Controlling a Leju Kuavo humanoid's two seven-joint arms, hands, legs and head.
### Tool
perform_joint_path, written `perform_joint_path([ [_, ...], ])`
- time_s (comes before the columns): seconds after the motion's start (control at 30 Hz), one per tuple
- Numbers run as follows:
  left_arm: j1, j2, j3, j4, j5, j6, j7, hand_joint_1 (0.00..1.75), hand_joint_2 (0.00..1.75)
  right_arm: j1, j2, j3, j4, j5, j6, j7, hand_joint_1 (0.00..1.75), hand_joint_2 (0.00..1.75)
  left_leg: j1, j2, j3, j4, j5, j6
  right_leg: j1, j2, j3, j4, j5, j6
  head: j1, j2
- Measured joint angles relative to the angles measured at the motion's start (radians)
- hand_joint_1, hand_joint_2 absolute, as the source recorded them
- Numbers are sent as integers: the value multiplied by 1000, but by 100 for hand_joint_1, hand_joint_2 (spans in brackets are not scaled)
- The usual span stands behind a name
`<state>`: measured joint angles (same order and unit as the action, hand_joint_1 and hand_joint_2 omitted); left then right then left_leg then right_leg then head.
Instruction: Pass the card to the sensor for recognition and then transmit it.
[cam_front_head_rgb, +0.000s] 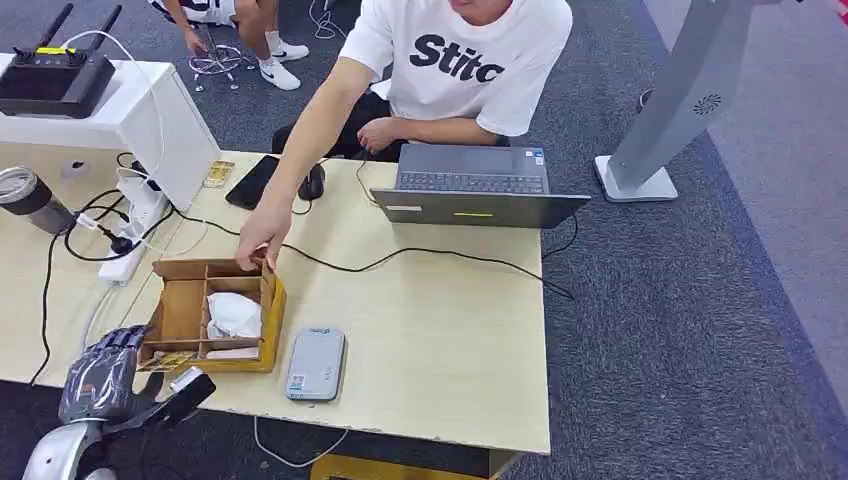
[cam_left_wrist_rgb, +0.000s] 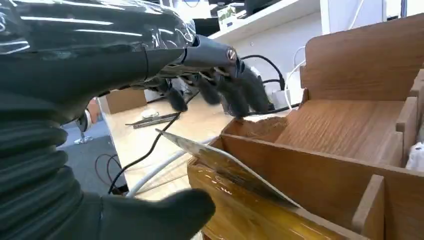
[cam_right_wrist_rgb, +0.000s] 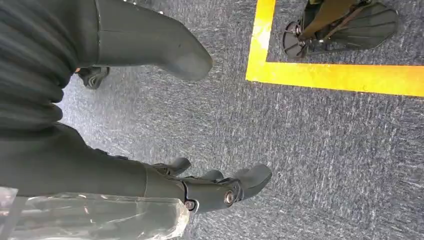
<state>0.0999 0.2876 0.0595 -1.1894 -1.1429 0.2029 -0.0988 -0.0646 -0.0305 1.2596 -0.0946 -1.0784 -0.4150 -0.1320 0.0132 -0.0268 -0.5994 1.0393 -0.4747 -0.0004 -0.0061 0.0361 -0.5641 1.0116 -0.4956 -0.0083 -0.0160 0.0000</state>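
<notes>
1. Card (cam_left_wrist_rgb: 225, 167): thin, tilted, lying across near corner of wooden box (cam_front_head_rgb: 190, 315), one edge poking out past box wall toward table edge; also seen in head view (cam_front_head_rgb: 172, 359) at box's near-left compartment.
2. Left hand (cam_front_head_rgb: 100, 380): at table's near-left edge, just beside box. Wrist view: fingers (cam_left_wrist_rgb: 235, 92) spread above card, thumb (cam_left_wrist_rgb: 165, 215) below it, apart from card; nothing grasped, released.
3. Right hand (cam_right_wrist_rgb: 220, 187): hanging over grey carpet near yellow floor line (cam_right_wrist_rgb: 335, 77); fingers loosely curled, apart from thumb, nothing in it.
4. Box: open-top, divided into compartments, yellowish base; white crumpled item (cam_front_head_rgb: 235, 313) in a right-side compartment.
5. Sensor (cam_front_head_rgb: 316, 363): grey flat rounded device on table just right of box, near front edge.
6. Person's hand (cam_front_head_rgb: 262, 238): reaching in from far side, touching box's far rim.
7. Rest of table (cam_front_head_rgb: 450, 340): laptop (cam_front_head_rgb: 475, 185) far side, black cable (cam_front_head_rgb: 420, 255) across middle, power strip (cam_front_head_rgb: 135, 235) w/ plugs far left, steel tumbler (cam_front_head_rgb: 30, 198) at left edge.
</notes>
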Motion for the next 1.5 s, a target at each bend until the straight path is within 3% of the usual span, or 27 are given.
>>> perform_joint_path([
  [0.03,0,1,0,0,0,0,0,106,175,0,0,0,0,0,0,0,0,175,0,0,0,0,0,0,0,0,0,0,0,0,0,0],
  [0.07,0,1,-2,0,0,0,0,141,175,0,0,0,0,-1,0,-2,0,175,0,0,0,0,0,0,0,0,0,0,0,0,0,0],
  [0.1,-2,1,-2,0,0,2,0,148,175,0,0,1,0,-2,0,-3,0,175,0,0,0,0,0,0,0,0,0,0,0,0,0,0],
  [0.3,-8,6,-7,0,-2,4,0,141,175,0,0,2,0,-3,-1,-5,0,175,0,1,0,0,0,0,0,2,0,0,0,0,0,0],
  [0.33,-9,6,-7,0,-2,4,0,124,175,0,0,2,0,-3,-1,-5,0,175,0,1,0,0,0,0,0,2,0,0,0,0,0,0],
  [0.37,-9,6,-8,0,-2,4,0,72,175,0,0,2,0,-3,-1,-5,0,175,0,0,0,0,0,0,0,2,0,0,0,0,0,0],
  [0.4,-9,6,-8,0,-2,5,0,49,175,0,0,2,0,-3,-1,-5,0,175,0,0,0,0,0,0,0,2,0,0,0,0,0,0],
  [0.43,-8,6,-8,0,-2,5,0,42,175,0,0,2,0,-3,-1,-5,0,175,0,0,0,0,0,0,0,2,0,0,0,0,0,0],
  [0.47,-8,6,-8,0,-2,5,0,23,175,0,0,2,0,-3,-1,-4,0,175,0,0,0,0,0,0,0,2,0,0,0,0,0,0],
  [0.73,-8,7,-8,-1,-2,18,-2,17,175,-1,0,10,0,-3,-1,-3,0,175,0,-1,1,0,0,0,0,-1,1,0,0,0,0,0],
  [0.8,-9,8,-8,-4,-2,18,-2,23,175,-1,0,12,0,-3,-1,-4,0,175,0,-1,2,0,0,0,0,-1,2,0,0,0,0,0],
  [0.93,-9,8,-8,-5,-3,18,-2,61,175,0,0,17,0,-3,-1,-5,0,175,0,-1,2,0,0,0,0,-1,2,0,0,0,0,0],
  [1.03,-5,8,-8,-5,-3,18,-3,61,175,0,0,18,0,-3,-1,-6,0,175,0,-1,2,0,0,0,0,-1,2,0,0,0,0,0],
  [1.07,-4,8,-8,-5,-3,18,-3,145,175,0,0,19,0,-3,-1,-6,0,175,0,-1,2,0,0,0,0,-1,2,0,0,0,0,0],
  [1.2,7,8,-8,-5,-3,18,-3,157,175,0,0,19,0,-2,0,-6,0,175,0,-1,2,0,0,0,0,-1,2,0,0,0,0,0],
  [1.5,6,9,-8,-5,-3,21,-6,148,175,0,0,20,0,-3,0,-11,0,175,0,0,2,0,0,0,0,1,1,0,0,0,0,0],
])
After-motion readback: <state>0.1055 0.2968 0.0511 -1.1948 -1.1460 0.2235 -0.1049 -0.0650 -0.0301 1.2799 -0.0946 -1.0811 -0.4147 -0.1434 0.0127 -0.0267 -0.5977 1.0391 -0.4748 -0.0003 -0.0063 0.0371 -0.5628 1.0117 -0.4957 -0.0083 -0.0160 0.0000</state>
